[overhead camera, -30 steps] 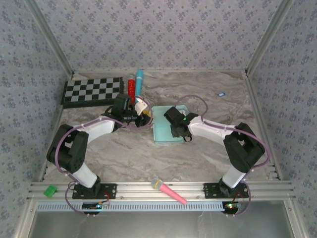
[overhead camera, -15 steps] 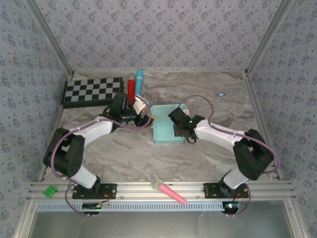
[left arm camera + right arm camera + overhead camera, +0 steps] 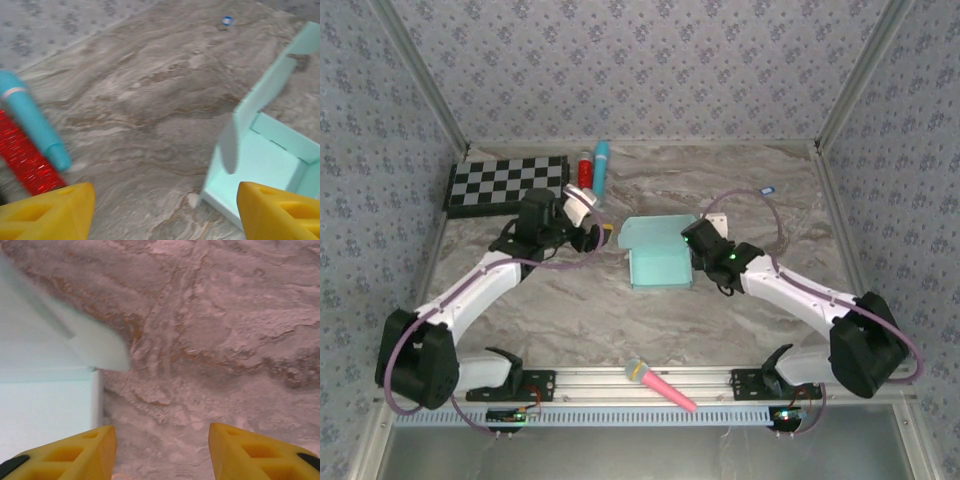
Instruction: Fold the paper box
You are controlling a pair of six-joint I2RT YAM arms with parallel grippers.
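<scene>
The paper box (image 3: 658, 265) is a pale mint-blue shallow box lying mid-table, with its far flap (image 3: 655, 232) lifted and tilted. My left gripper (image 3: 600, 234) hovers just left of it, open and empty. In the left wrist view its yellow fingertips (image 3: 50, 210) frame bare table, and the box (image 3: 270, 160) shows its open inside at the right. My right gripper (image 3: 693, 240) sits at the box's right edge, open and empty. The right wrist view has the box's wall (image 3: 97, 395) and a rounded flap (image 3: 95, 350) at the left, beside the left fingertip (image 3: 65, 452).
A checkerboard (image 3: 507, 183) lies at the back left, with a red tube (image 3: 585, 170) and a cyan tube (image 3: 601, 165) beside it. A pink microphone-shaped toy (image 3: 660, 385) rests on the near rail. A small blue item (image 3: 767, 189) lies far right.
Both grippers have drawn away from the box, the left one leftward and the right one rightward. The left jaws have widened. The box's far flap now stands up uncovered.
</scene>
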